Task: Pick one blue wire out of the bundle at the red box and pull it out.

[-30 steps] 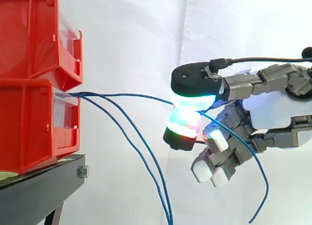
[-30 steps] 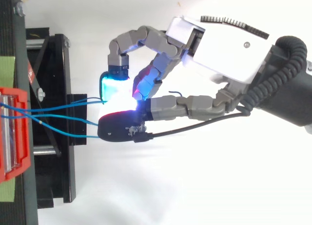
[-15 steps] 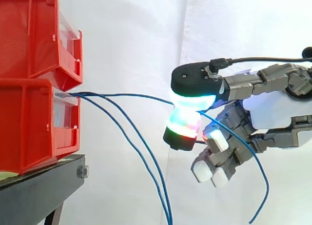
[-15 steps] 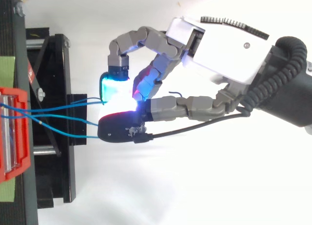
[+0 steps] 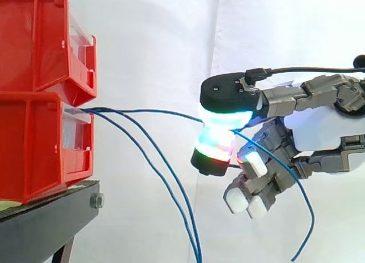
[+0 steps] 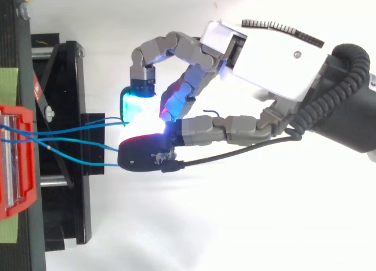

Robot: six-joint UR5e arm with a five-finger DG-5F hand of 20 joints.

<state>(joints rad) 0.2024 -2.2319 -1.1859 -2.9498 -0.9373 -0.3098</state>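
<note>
Pinching is the word for it: the hand (image 5: 319, 132) has two glowing fingertips (image 5: 225, 116) pressed together on one blue wire (image 5: 165, 111), well out from the lower red box (image 5: 34, 143), on the side its open front faces. From where I stand, that wire runs almost level from the box's mouth to the pinch, then trails loose past the palm and downward.

I read this as a grip chosen for pulling. The wire is thin, so the pads squeeze it face to face to stop it sliding. The line is nearly straight, so a draw away from the box should go directly into it. The remaining fingers curl underneath, clear of the wire.

Two other blue wires (image 5: 157, 166) leave the same mouth and sag down away from the box, apart from the held one, which looks properly singled out. Its near end is at the box's mouth, so the pulling out is not yet done.

The box sits beneath a second red bin (image 5: 40, 40) on a black stand (image 5: 40, 223). A white curtain (image 5: 148, 46) hangs behind it all.
</note>
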